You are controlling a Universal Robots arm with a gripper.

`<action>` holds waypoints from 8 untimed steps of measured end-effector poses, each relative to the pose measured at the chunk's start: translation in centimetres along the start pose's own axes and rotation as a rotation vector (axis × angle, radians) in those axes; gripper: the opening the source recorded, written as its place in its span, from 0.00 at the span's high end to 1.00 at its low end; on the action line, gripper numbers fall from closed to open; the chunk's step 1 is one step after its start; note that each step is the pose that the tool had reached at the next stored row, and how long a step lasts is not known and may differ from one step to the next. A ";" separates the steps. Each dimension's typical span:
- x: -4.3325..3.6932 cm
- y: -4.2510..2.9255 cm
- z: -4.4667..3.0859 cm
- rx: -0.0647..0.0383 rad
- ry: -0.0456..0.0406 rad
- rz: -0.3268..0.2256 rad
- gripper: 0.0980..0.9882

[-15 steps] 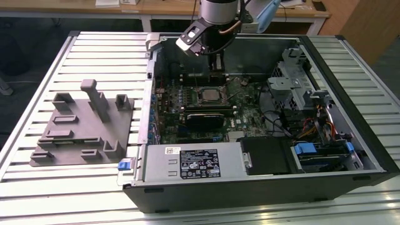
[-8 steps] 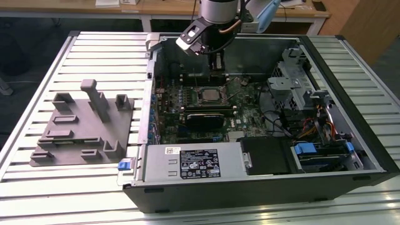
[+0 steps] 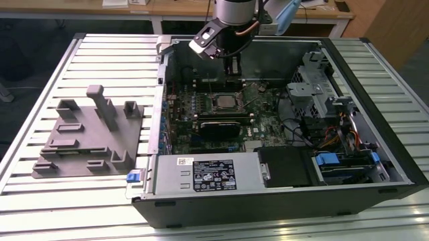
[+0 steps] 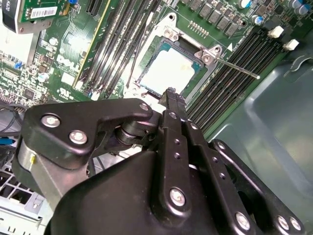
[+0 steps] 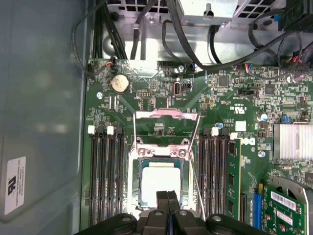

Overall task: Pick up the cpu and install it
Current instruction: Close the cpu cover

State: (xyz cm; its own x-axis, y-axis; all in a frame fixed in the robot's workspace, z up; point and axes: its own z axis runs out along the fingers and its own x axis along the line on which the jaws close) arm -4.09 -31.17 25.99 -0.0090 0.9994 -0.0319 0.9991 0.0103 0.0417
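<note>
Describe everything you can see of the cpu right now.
The cpu is a small flat square chip with a pale silvery metal top, bright with glare in both wrist views. It lies flat in its socket on the green motherboard inside the open computer case, framed by the socket's metal bracket, with memory slots on either side. The thin socket lever sticks out, seemingly released. The gripper, shut and empty, hangs over one edge; nothing seems to touch the chip's top.
</note>
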 end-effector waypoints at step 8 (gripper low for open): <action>-0.01 0.75 0.04 0.000 0.0002 0.000 0.99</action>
State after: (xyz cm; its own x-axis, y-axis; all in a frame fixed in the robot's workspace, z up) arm -3.33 -31.16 25.98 -0.0090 0.9995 -0.0317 0.9991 0.0103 0.0419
